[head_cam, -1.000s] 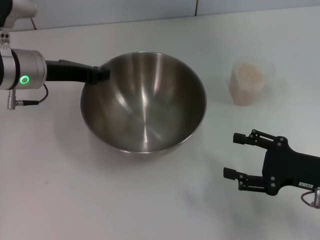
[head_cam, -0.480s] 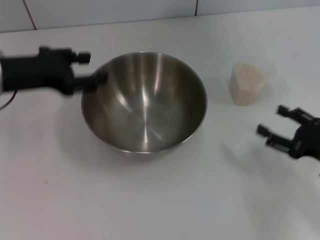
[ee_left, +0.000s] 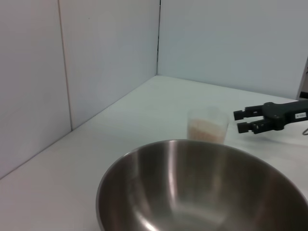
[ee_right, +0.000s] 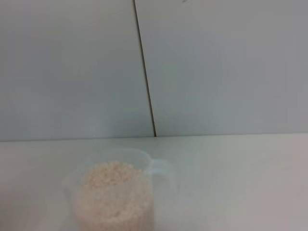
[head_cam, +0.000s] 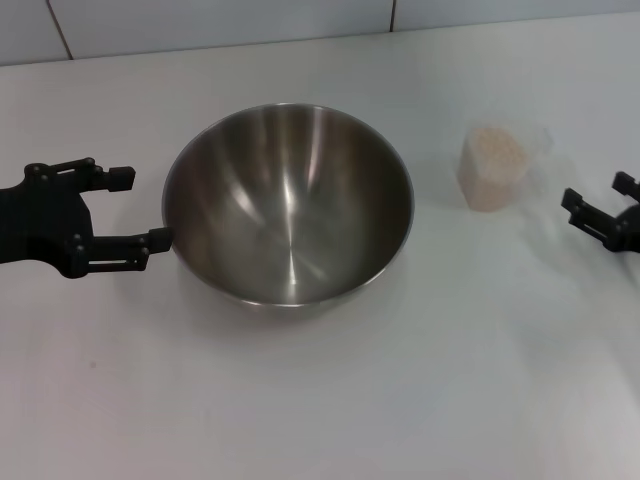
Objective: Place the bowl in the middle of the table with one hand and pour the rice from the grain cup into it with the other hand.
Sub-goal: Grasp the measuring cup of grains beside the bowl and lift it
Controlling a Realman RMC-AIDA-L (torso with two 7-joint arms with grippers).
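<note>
The shiny steel bowl (head_cam: pixel 288 203) stands empty in the middle of the white table (head_cam: pixel 320 400); it also shows in the left wrist view (ee_left: pixel 202 192). My left gripper (head_cam: pixel 140 208) is open just left of the bowl's rim, apart from it. The clear grain cup (head_cam: pixel 492 166), full of pale rice (head_cam: pixel 494 150), stands to the right of the bowl; the cup (ee_right: pixel 113 197) also shows in the right wrist view. My right gripper (head_cam: pixel 596 198) is open at the right edge, to the right of the cup, empty; it also shows in the left wrist view (ee_left: pixel 244 121).
A pale wall (head_cam: pixel 200 25) with a dark vertical seam runs along the table's far edge. The table's front stretch shows only bare white surface.
My left gripper let go of the bowl's rim and drew back to the left, now open. My right gripper moved farther back and right, from the front right to beside the cup.
</note>
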